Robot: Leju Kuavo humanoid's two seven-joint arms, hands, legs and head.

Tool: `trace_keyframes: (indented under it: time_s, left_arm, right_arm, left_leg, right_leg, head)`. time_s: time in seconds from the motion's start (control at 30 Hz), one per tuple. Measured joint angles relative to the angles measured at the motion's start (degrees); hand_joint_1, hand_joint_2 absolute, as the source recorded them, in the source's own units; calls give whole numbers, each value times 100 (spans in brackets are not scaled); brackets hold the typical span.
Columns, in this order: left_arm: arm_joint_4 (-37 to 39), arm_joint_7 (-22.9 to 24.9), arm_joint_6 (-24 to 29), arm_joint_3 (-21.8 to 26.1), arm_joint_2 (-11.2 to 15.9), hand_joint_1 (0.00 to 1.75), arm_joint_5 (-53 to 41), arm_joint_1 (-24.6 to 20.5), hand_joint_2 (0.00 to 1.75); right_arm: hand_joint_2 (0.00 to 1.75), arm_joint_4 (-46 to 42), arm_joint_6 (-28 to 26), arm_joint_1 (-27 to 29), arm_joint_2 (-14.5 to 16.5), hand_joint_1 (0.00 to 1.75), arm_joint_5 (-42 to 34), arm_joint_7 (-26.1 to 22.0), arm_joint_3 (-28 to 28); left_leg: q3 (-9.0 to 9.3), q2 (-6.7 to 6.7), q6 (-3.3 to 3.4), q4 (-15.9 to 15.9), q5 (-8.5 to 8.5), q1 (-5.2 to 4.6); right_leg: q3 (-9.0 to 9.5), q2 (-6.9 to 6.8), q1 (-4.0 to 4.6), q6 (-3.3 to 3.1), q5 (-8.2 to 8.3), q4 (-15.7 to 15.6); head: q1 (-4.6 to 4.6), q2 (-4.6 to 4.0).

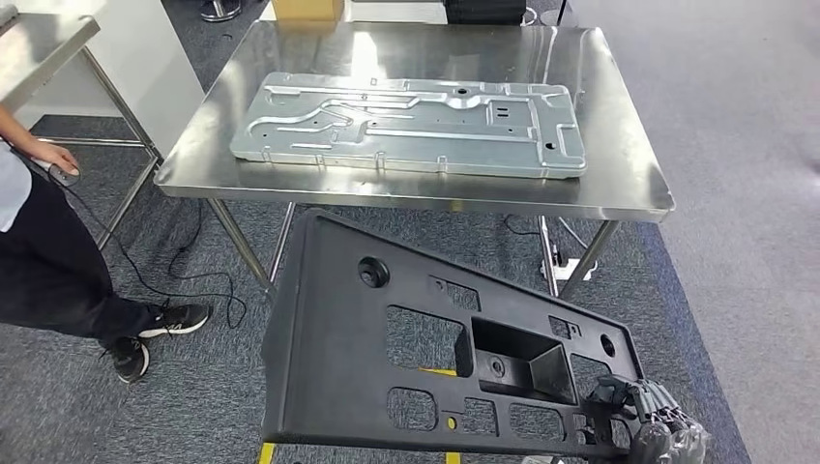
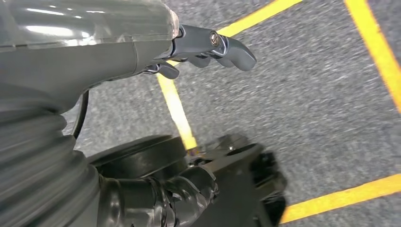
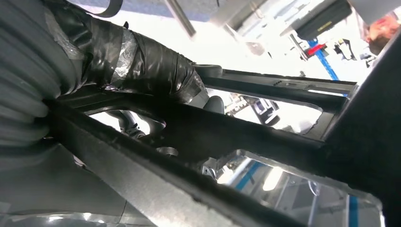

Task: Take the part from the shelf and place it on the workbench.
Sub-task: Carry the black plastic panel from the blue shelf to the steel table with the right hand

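Head view: black part (image 1: 425, 348), full of cut-outs, in right hand (image 1: 646, 416).

the left hand (image 2: 208, 47) has a smooth grey shell, a ribbed grey cuff and a screw. the right hand (image 3: 142, 71) is wrapped in glossy black tape above the ribbed cuff.

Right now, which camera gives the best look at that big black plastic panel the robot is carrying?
The head view: the black plastic panel appears nearly whole, cutouts and all, with the right hand gripping its lower corner. The right wrist view shows only close-up ribs of it. In the left wrist view I cannot identify it.
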Motion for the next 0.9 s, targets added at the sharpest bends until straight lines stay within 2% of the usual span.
trace_keyframes:
  time_s: [0.03, 0.1, 0.17, 0.2, 0.23, 0.3, 0.33, 0.37, 0.4, 0.47, 0.5, 0.53, 0.6, 0.67, 0.7, 0.73, 0.83, 0.87, 0.9]
  left_arm:
    - [1, 0, -1, 0, 4, 0, -13, -6, 175]
    - [2, 1, -4, 0, 13, 0, -34, 2, 175]
    - [2, 3, -8, 0, 17, 0, -43, 20, 175]
    - [2, 3, -9, 0, 17, 0, -44, 12, 175]
    - [2, 3, -10, 0, 18, 0, -45, -3, 175]
    - [2, 2, -12, 0, 18, 0, -49, -24, 175]
    - [2, 3, -13, 0, 19, 0, -49, -19, 175]
    - [2, 3, -13, 0, 19, 0, -49, -11, 175]
    - [2, 4, -14, 0, 19, 0, -49, -2, 175]
    - [2, 3, -15, 0, 15, 0, -50, 7, 175]
    - [2, 3, -15, 0, 13, 0, -51, 0, 175]
    - [2, 3, -15, 0, 10, 0, -51, -8, 175]
    - [2, 5, -15, 0, 8, 0, -53, -19, 175]
    - [2, 5, -15, 0, 7, 0, -55, -21, 175]
    - [2, 5, -15, 0, 7, 0, -55, -28, 175]
    - [2, 6, -15, 0, 7, 0, -57, -38, 175]
    - [2, 7, -14, 0, 8, 0, -62, -42, 175]
    - [2, 8, -13, 0, 8, 0, -63, -29, 175]
    - [2, 8, -13, 0, 9, 0, -63, -16, 175]
  right_arm:
    - [175, -4, 1, -16, -2, 173, 10, -4, 7]
    - [175, -21, 1, -34, -9, 173, 26, -15, 25]
    - [175, -50, 0, -48, -23, 173, 33, -22, 40]
    - [175, -64, 0, -63, -33, 173, 33, -26, 42]
    - [175, -73, 0, -80, -42, 173, 33, -29, 44]
    - [175, -79, 0, -103, -56, 173, 33, -35, 48]
    - [175, -79, 0, -106, -64, 173, 33, -37, 49]
    - [175, -79, 0, -107, -72, 173, 33, -37, 51]
    - [175, -79, 0, -111, -80, 173, 33, -37, 51]
    - [175, -79, 0, -123, -89, 173, 33, -38, 52]
    - [175, -80, 0, -132, -91, 173, 33, -39, 53]
    - [175, -85, 0, -139, -93, 173, 34, -40, 53]
    - [175, -102, 0, -147, -95, 173, 35, -40, 54]
    - [175, -120, 0, -153, -95, 173, 35, -42, 57]
    - [175, -125, 0, -163, -95, 173, 37, -42, 61]
    - [175, -129, 0, -170, -95, 173, 38, -43, 67]
    - [175, -131, 0, -184, -95, 173, 43, -42, 81]
    - [175, -130, 0, -183, -96, 173, 43, -42, 81]
    - [175, -129, 0, -181, -96, 173, 44, -42, 81]
  left_leg:
    - [33, -7, 29, -147, 4, -25]
    - [60, -28, 99, -230, -47, -37]
    - [180, -28, 174, -306, 69, -10]
    - [244, -25, 204, -328, 72, -1]
    - [290, -22, 227, -343, 70, 2]
    - [325, -25, 250, -346, 30, -2]
    - [347, -28, 248, -345, 1, -4]
    - [381, -32, 241, -345, -36, -5]
    - [431, -36, 231, -345, -76, -4]
    - [543, -42, 201, -352, -163, 0]
    - [580, -46, 180, -355, -198, 1]
    - [588, -47, 150, -367, -228, 2]
    - [623, -44, 70, -357, -232, -6]
    - [664, -38, 3, -275, -245, -10]
    - [609, -39, -25, -133, -278, -6]
    - [475, -39, -45, 118, -357, 2]
    - [-173, -39, -96, 1037, -737, 21]
    - [-315, -38, -105, 1134, -769, 26]
    - [-362, -38, -117, 1034, -659, 33]
  right_leg:
    - [7, 0, 1, 37, -32, 0]
    - [38, 2, 9, 118, -36, 61]
    - [63, -9, 9, 175, -79, 201]
    - [4, -11, 5, 197, -169, 343]
    - [-127, -15, -7, 220, -303, 574]
    - [-541, -15, -22, 267, -564, 1173]
    - [-728, -16, -31, 289, -593, 1376]
    - [-840, -17, -39, 304, -518, 1417]
    - [-853, -19, -43, 313, -332, 1269]
    - [-685, -26, -37, 279, 161, 638]
    - [-617, -35, -13, 241, 268, 365]
    - [-577, -41, 13, 191, 321, 198]
    - [-564, -41, 56, 97, 291, 102]
    - [-439, -30, 23, 27, 342, 23]
    - [-360, -34, 3, 0, 333, -18]
    - [-292, -39, -13, -26, 319, -53]
    - [-185, -41, -15, -75, 229, -74]
    - [-145, -32, -17, -73, 191, -73]
    - [-92, -20, -21, -62, 148, -72]
  head:
    - [-2, 0]
    - [-9, 0]
    - [-4, 0]
    - [-2, 0]
    - [0, 0]
    - [1, 0]
    - [1, 0]
    - [0, 0]
    - [0, 0]
    - [-1, 0]
    - [2, 0]
    - [2, 0]
    - [3, 0]
    - [-2, 0]
    - [-13, 0]
    - [-23, 0]
    - [-45, 0]
    - [-46, 0]
    - [-47, 0]
